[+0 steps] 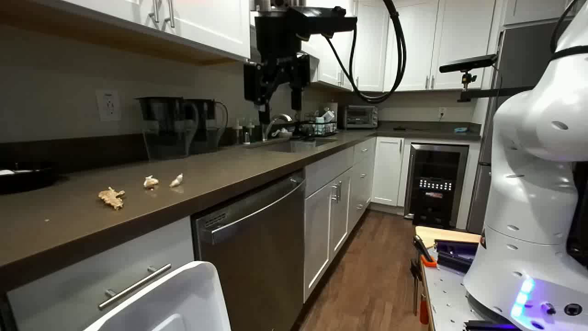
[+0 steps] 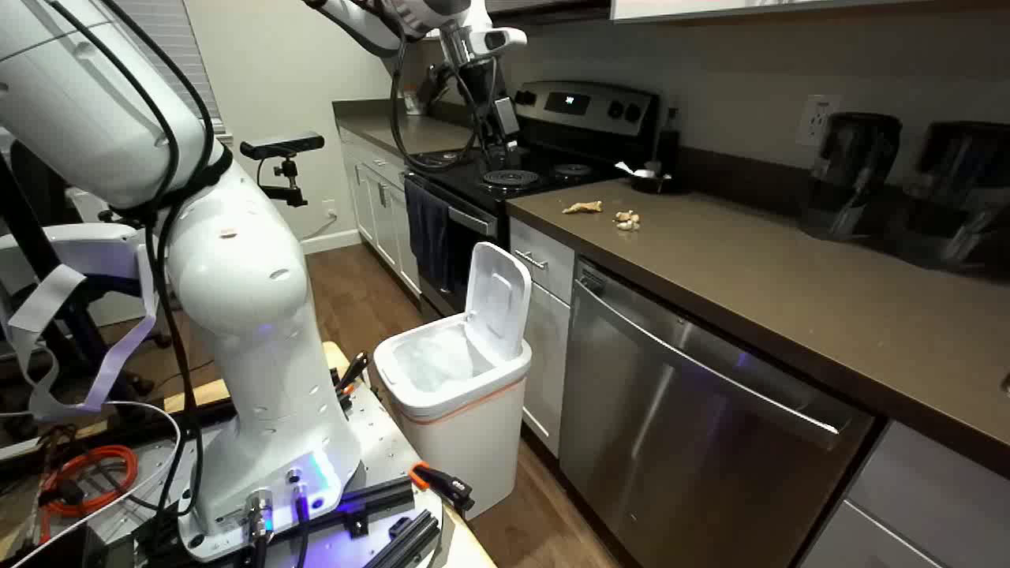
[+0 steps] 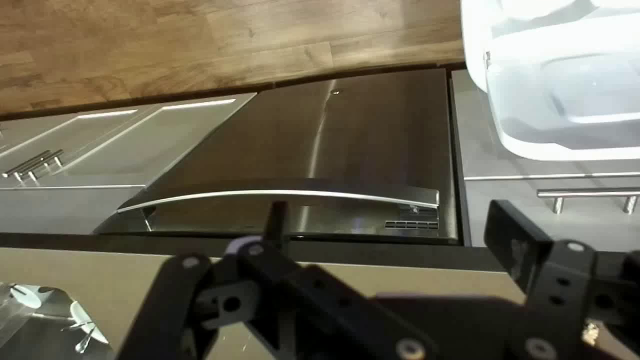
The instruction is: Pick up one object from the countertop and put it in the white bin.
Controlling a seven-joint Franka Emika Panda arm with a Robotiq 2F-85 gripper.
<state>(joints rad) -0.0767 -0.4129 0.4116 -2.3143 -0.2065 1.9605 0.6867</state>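
A long, smooth, dark brown countertop runs lower than the black two-fingered gripper, whose fingers stand spread; past the front edge lies brown wooden floor. Also below it, one tan, knobbly piece, two whitish lumps and two dark, see-through pitchers sit on the countertop; a white plastic bin stands open, its raised lid on the counter side.

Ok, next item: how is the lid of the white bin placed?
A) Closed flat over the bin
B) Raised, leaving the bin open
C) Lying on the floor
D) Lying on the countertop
B, since in an exterior view the lid stands up along one edge of the white bin, leaving its opening uncovered.
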